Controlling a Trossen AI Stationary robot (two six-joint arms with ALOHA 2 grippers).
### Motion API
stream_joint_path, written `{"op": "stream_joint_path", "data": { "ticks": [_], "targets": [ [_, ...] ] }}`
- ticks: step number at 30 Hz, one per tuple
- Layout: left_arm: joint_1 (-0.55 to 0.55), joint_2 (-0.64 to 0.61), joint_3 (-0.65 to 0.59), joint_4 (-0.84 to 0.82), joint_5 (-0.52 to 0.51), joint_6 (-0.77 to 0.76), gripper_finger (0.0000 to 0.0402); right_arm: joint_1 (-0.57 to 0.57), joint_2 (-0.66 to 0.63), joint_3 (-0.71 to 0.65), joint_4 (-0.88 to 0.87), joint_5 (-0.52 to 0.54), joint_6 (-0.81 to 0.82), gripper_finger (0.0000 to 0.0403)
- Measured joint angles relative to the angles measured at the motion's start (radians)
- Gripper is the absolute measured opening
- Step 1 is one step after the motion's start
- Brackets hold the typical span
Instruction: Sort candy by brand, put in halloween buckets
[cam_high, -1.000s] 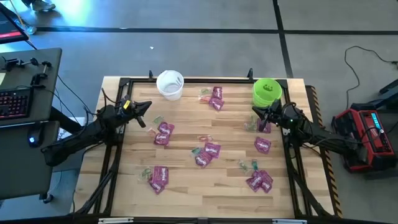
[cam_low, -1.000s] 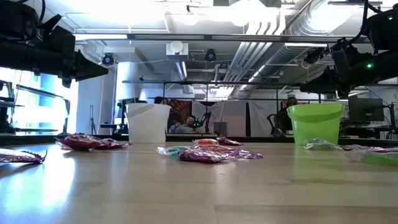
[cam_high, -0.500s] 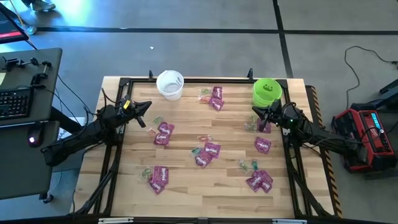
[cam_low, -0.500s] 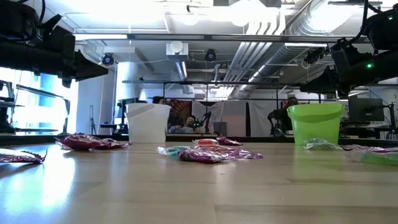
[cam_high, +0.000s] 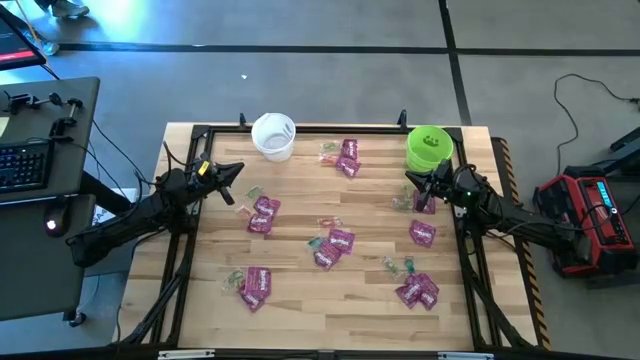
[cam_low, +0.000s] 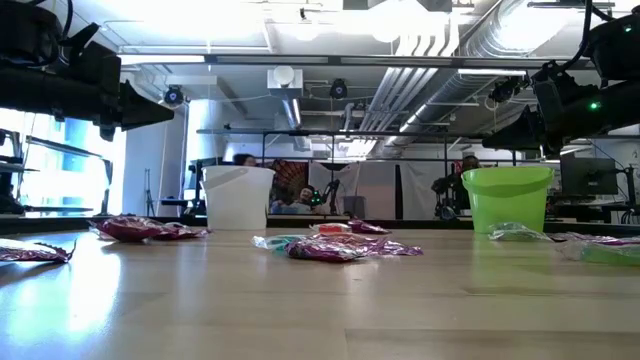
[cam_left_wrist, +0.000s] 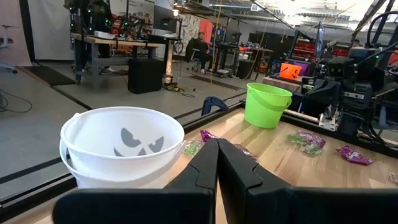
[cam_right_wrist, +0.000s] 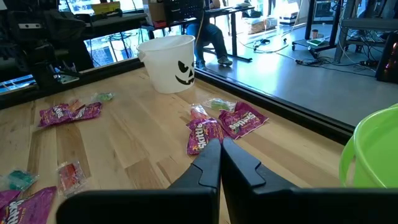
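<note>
The candy lies scattered over the wooden table. Magenta-purple packets (cam_high: 264, 213) (cam_high: 340, 240) (cam_high: 417, 290) lie flat in small clusters, with tiny clear-wrapped pieces (cam_high: 400, 266) among them. A white halloween bucket (cam_high: 273, 136) with a black face stands upright at the far edge, left of centre. A lime green bucket (cam_high: 429, 147) stands at the far right. My left gripper (cam_high: 238, 170) hovers shut at the left side, level, pointing past the white bucket (cam_left_wrist: 121, 149). My right gripper (cam_high: 411, 178) hovers shut beside the green bucket (cam_right_wrist: 373, 152), above the table.
A black metal frame (cam_high: 330, 128) runs around the tabletop. A desk with a keyboard (cam_high: 25, 165) stands left of the table, and a red device (cam_high: 590, 215) sits on the floor to the right. People sit in the room beyond the far edge (cam_low: 290, 200).
</note>
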Motion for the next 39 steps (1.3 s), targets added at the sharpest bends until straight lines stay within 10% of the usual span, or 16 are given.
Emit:
{"op": "stream_joint_path", "data": {
  "ticks": [23,39],
  "targets": [
    [0.000,0.000,0.001,0.189,-0.011,-0.086,0.0001,0.000,0.000,0.000,0.000,0.000,0.000,0.0000],
    [-0.004,0.048,0.070,0.507,0.042,-0.479,0.0000,0.000,0.000,0.000,0.000,0.000,0.000,0.0000]
  ]
}}
